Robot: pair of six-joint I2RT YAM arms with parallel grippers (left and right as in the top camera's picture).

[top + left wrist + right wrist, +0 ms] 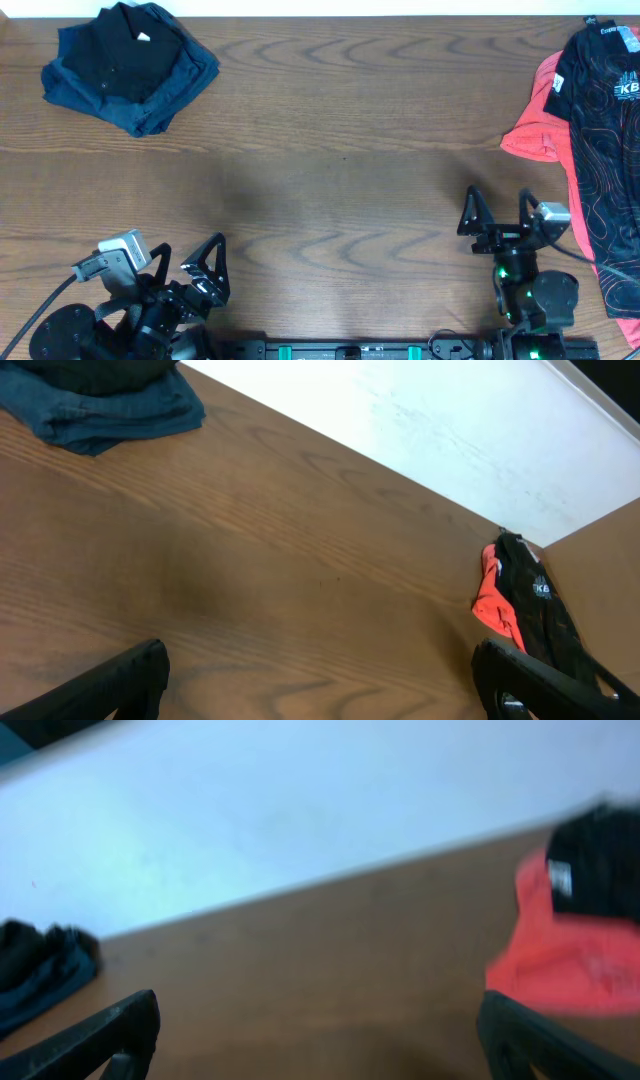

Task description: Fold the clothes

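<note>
Revealing red lines on the black fabric shirt (pixel 600 150) blurred elsewhere, overhead shows left gripper (pixel 188 256) and right gripper (pixel 498 206) spread, brown wooden table (pixel 340 150) stretching between them

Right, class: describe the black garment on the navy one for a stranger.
On the brown wooden table, find the far left corner, where a crumpled navy garment lies. The plain black fabric garment sits on top, marked by a small white tag.

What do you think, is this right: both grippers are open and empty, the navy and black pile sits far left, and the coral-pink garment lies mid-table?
Not quite. The overhead view shows the coral-pink garment at the right edge of the table, partly under the black shirt with red lines, not mid-table. The rest holds.
</note>
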